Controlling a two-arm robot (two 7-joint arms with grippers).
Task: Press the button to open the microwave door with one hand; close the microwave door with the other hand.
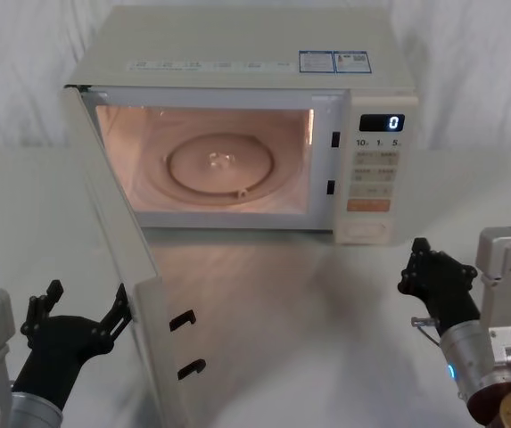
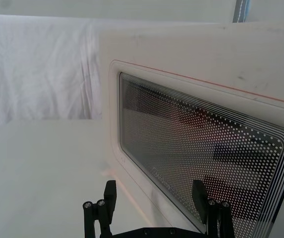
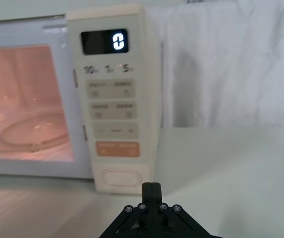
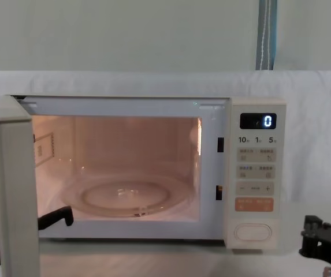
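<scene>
On the white table (image 1: 264, 303), open microwave door (image 1: 117, 241) just beside left hand (image 1: 81, 314).

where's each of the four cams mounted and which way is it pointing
Head view: high on the robot, looking forward and down at the microwave door, swung open; the open left gripper and shut right gripper at the lower corners.
Left wrist view: faces the door's window, fingertips at the edge.
Right wrist view: faces the control panel and the button, closed fingers in front.
Chest view: low, looking level into the lit cavity; grippers at the lower corners.
Shared: right wrist and chest views both show the button.
</scene>
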